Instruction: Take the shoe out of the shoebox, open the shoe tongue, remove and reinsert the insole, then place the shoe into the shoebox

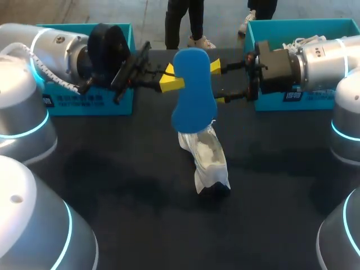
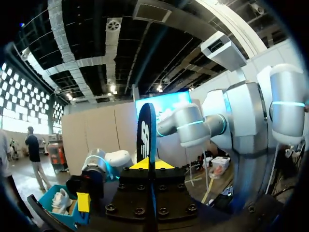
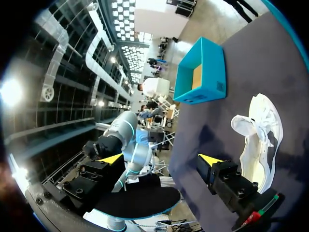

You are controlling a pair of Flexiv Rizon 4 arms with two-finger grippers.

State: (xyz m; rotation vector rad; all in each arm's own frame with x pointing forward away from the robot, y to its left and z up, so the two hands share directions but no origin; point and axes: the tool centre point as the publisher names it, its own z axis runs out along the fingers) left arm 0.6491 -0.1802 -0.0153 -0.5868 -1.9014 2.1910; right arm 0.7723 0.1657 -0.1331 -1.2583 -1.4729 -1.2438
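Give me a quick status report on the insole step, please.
Left gripper shut on insole, held upright over shoe. Right gripper open beside insole. Shoe on table, nothing blocking.

The left gripper [image 2: 147, 166] occupies the near foreground. It presents a black, bolted body with two yellow tips showing just above it. The insole [image 2: 147, 130] stands upright between the tips. It is seen edge-on, dark blue, with a white mark on its side. Both tips bear against it from opposite sides.

Farther off, ahead and to one side of the left gripper, the right gripper [image 2: 83, 203] shows one yellow tip on a black finger, apart from the insole. The right arm [image 2: 108, 159], silver with a cyan ring, extends behind it. Just beside that yellow tip sits the teal shoebox [image 2: 70, 220], with white contents visible inside.
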